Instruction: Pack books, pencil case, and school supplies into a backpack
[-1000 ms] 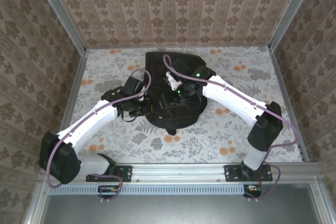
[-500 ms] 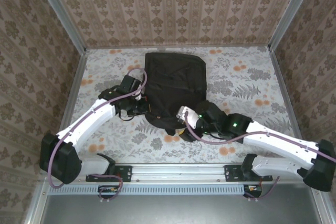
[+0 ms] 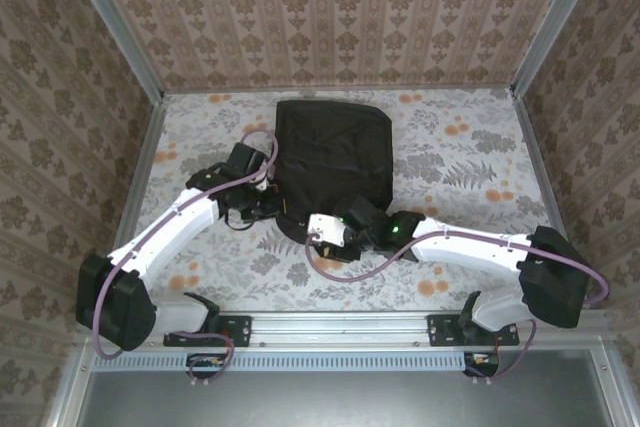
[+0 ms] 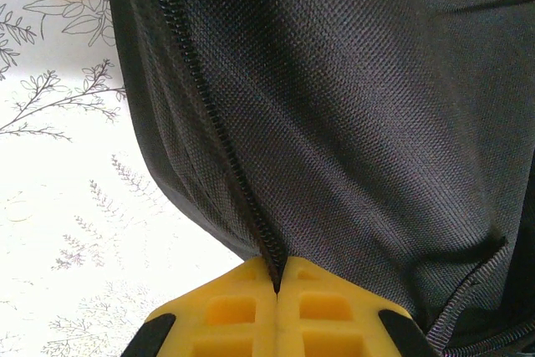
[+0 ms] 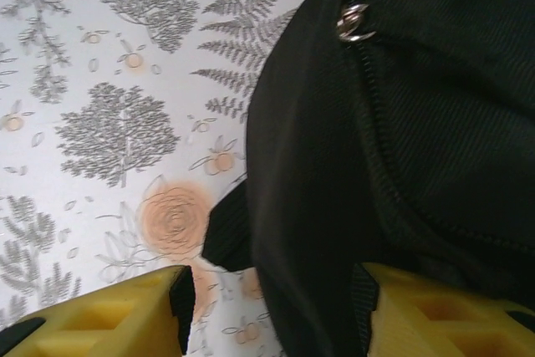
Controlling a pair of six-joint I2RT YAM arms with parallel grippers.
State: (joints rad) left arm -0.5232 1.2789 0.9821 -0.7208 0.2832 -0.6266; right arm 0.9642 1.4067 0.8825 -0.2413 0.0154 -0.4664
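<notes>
We note the backpack (image 3: 330,162) lying flat mid-table (image 3: 450,147). At its left edge the left gripper (image 4: 276,290) has its fingers pressed together, pinching fabric along the zip (image 4: 217,148). At its near edge the right gripper (image 5: 276,290) has its fingers spread, straddling the rim.

- Backpack (image 3: 335,147) blocks the centre of the table (image 3: 470,147).
- Bare surface right of it and at far left: passable.
- Left arm (image 3: 170,232) and right arm (image 3: 470,245) bar the near approaches.
- Walls (image 3: 330,17) enclose left, right, far.
</notes>
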